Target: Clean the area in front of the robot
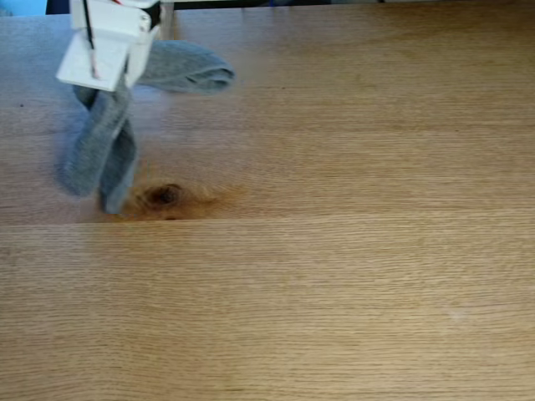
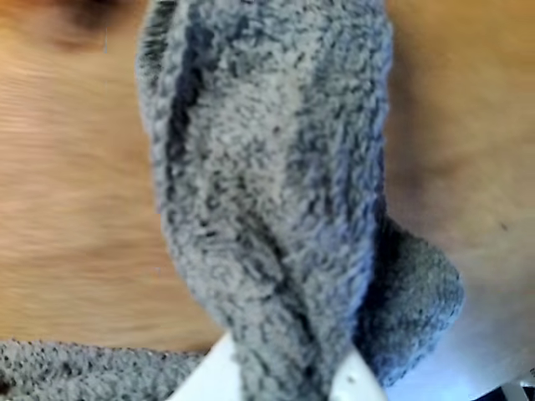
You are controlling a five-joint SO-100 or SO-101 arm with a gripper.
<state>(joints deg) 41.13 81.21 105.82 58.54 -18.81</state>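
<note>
Mostly bare, the tabletop (image 1: 351, 276) is light honey oak with fine straight grain, plank seams running across the fixed view, and one dark oval knot (image 1: 164, 195) left of centre. At the upper left of that view the white arm (image 1: 109, 42) hangs over the wood with a black cable and a thin red wire down its face. A grey terry cloth (image 1: 104, 150) dangles from it in two twisted strands whose lower ends reach the wood just beside the knot — whether they touch it I cannot tell — while a third fold sticks out to the right. The gripper (image 2: 284, 380) appears at the bottom edge of the wrist view, its white fingertips (image 2: 355, 383) clamped on the cloth, which fills the middle of the picture. Everything right of the knot and below it is open wood out to the picture's edges. The table's far edge runs along the top of the fixed view.
</note>
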